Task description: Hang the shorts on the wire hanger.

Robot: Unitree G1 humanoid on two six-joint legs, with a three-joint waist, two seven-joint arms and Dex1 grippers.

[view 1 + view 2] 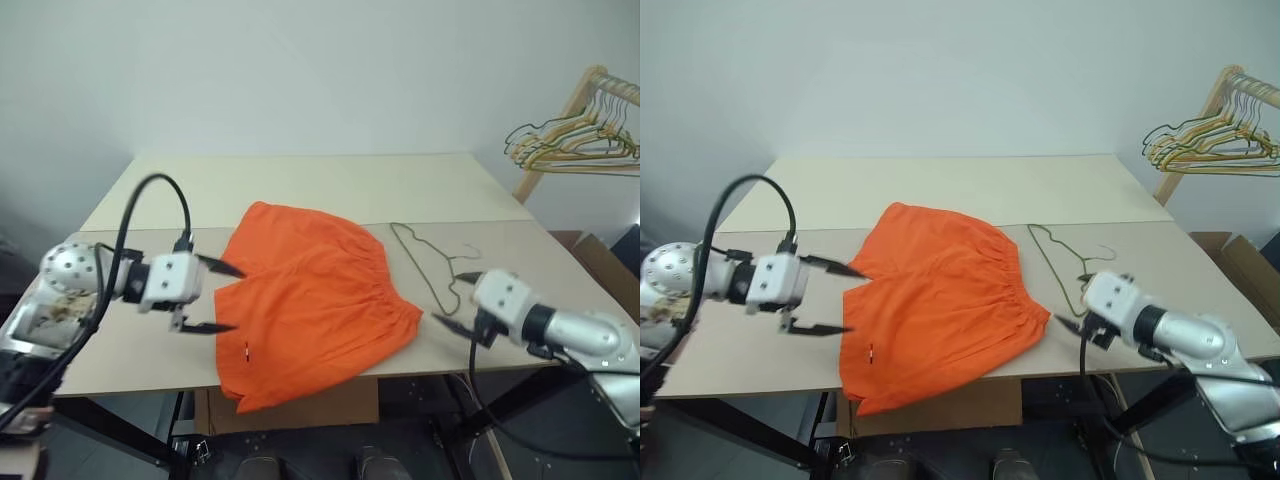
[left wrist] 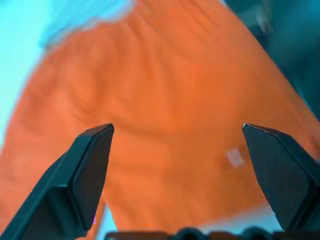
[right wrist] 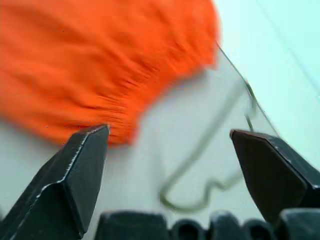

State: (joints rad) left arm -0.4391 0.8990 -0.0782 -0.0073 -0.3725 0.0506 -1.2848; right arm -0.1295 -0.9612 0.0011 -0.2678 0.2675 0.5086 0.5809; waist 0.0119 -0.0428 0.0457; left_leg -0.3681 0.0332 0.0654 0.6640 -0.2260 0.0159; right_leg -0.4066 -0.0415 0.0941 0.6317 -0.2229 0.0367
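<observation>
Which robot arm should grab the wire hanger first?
Probably the right. The right gripper hovers open just beside the wire hanger, which lies on the table to the right of the shorts. The left gripper, also open, is at the shorts' far left edge.

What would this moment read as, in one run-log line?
left gripper: open, empty | right gripper: open, empty | orange shorts: flat on table | wire hanger: beside the waistband, not yet picked up

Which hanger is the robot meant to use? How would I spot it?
On the pale table, right of the orange shorts, lies the wire hanger. It lies flat and alone, thin and dark, unlike the yellow and green hangers bunched on the wooden rack.
</observation>
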